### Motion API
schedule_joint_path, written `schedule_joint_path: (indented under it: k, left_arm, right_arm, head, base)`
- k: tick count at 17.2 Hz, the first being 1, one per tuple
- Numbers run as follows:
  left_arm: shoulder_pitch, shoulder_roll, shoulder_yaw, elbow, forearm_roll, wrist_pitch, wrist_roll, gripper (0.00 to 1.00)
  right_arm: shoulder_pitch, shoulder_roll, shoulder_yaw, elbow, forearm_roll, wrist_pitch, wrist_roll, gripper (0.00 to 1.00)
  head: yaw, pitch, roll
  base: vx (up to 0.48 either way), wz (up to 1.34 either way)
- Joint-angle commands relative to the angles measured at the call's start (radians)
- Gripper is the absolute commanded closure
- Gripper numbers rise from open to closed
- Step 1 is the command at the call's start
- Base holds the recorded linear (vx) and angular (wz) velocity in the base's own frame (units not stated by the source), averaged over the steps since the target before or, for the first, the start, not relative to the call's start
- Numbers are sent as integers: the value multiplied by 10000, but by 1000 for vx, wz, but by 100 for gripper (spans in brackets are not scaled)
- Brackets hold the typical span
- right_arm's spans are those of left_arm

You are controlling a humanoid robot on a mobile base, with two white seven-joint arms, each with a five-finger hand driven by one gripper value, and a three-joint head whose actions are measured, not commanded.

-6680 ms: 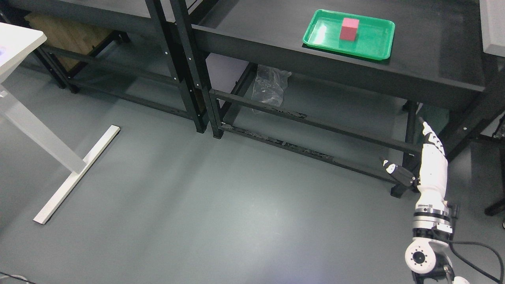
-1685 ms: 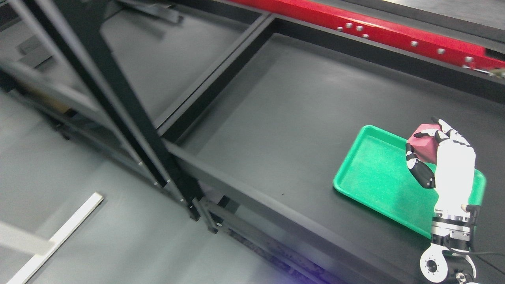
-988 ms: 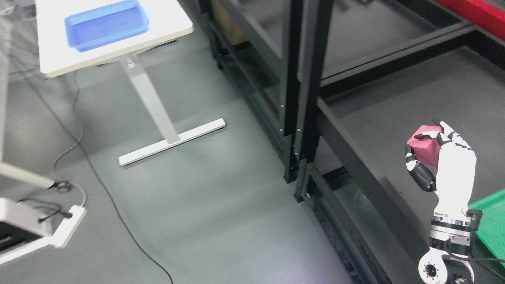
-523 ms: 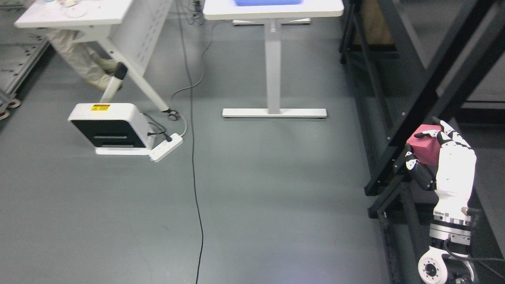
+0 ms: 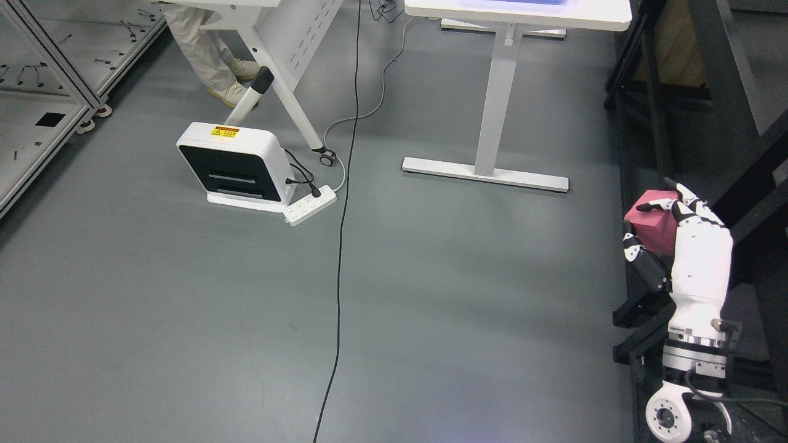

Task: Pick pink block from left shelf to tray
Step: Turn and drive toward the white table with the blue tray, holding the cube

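One hand in frame: right hand (image 5: 674, 237), arm entering from the lower right, wrist below, fingers pointing up.
Grip: fingers (image 5: 689, 206) curled over the top of the pink block (image 5: 649, 224), thumb (image 5: 640, 261) pressing its lower left side; block pinched between them.
Pink block: off any surface, held in the air over the grey floor (image 5: 431, 295), just in front of the black shelf frame (image 5: 732, 203) at the right edge.
Containers: only a thin blue strip (image 5: 532, 2) shows on the white bench (image 5: 523, 9) at the top edge, right of centre; can't tell what it is or what's in it.
Bench: white column and flat foot (image 5: 486, 175) resting on the floor.
Floor clutter: white-and-black box unit (image 5: 234, 163) with a yellow label, power strip (image 5: 309, 205) touching its right corner, black cable (image 5: 341, 246) running from the top edge down to the bottom edge.
Person: legs and shoes (image 5: 212, 58) at upper left, behind a second bench leg (image 5: 289, 80).
Far left: metal rack (image 5: 37, 104) on castors.
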Motion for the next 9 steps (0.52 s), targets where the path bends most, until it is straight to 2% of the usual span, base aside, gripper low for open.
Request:
schedule_joint_path:
  k: [1, 6, 9]
  left_arm:
    - [-226, 175, 0, -174, -15, -5, 1, 0]
    - [-226, 175, 0, -174, -15, -5, 1, 0]
    - [-226, 175, 0, -174, -15, -5, 1, 0]
  right_arm:
    - [28, 29, 394, -17, -13, 2, -16, 98]
    - [105, -63, 286, -17, -13, -29, -31, 98]
    - [212, 29, 317, -32, -13, -213, -31, 98]
  head:
    - [0, 0, 0]
    - [0, 0, 0]
    - [0, 0, 0]
  base:
    - [79, -54]
    - [108, 191]
    - [209, 351]
